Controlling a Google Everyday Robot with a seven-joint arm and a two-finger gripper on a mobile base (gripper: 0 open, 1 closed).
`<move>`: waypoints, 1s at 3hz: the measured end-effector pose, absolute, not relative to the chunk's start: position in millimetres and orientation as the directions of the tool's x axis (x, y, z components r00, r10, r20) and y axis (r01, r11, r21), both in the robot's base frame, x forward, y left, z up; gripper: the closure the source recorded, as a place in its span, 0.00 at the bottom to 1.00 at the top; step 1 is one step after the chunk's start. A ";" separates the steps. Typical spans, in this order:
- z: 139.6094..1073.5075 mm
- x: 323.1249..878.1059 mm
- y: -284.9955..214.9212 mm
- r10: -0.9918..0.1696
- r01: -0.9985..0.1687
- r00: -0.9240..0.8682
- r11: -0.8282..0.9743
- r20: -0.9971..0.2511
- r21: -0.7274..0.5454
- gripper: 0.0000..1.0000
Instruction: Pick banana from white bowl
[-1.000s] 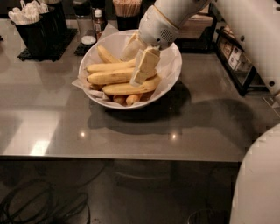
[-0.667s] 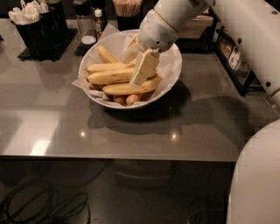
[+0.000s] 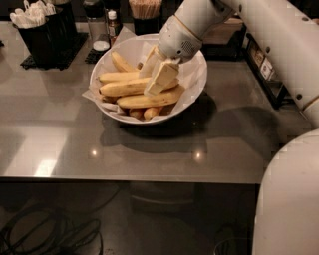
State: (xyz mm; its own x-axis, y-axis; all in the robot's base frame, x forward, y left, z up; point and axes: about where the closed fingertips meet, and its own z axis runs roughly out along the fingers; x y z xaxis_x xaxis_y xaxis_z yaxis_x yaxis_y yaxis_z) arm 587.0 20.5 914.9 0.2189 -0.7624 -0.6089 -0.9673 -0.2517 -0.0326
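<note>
Bananas lie heaped lengthwise in the white bowl (image 3: pixel 198 94), several ripe ones side by side on crinkled paper (image 3: pixel 92 94) that spills over the left rim. The middle banana (image 3: pixel 122 88) sits highest and is the easiest to reach. The tool (image 3: pixel 148 83) is down inside the bowl, slanting in from the upper right and set crosswise over that fruit, probably so that it can take the banana across its narrow width. The tool is still apart, not yet clamped on the banana, though I cannot tell whether it is closing. The arm (image 3: pixel 249 30) reaches in from the right over the far rim. The bowl rests on the grey desk (image 3: pixel 149 154), with a black caddy (image 3: pixel 42 32), a small bottle (image 3: pixel 113 25) and a cup of sticks (image 3: pixel 144 12) behind it.
</note>
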 end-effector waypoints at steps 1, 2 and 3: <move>912.3 586.4 19.9 -0.761 -0.968 0.216 -0.250 -0.612 -0.030 0.78; 913.7 584.1 17.6 -0.763 -0.969 0.216 -0.245 -0.610 -0.036 0.99; 919.6 579.5 14.3 -0.767 -0.970 0.222 -0.238 -0.602 -0.055 1.00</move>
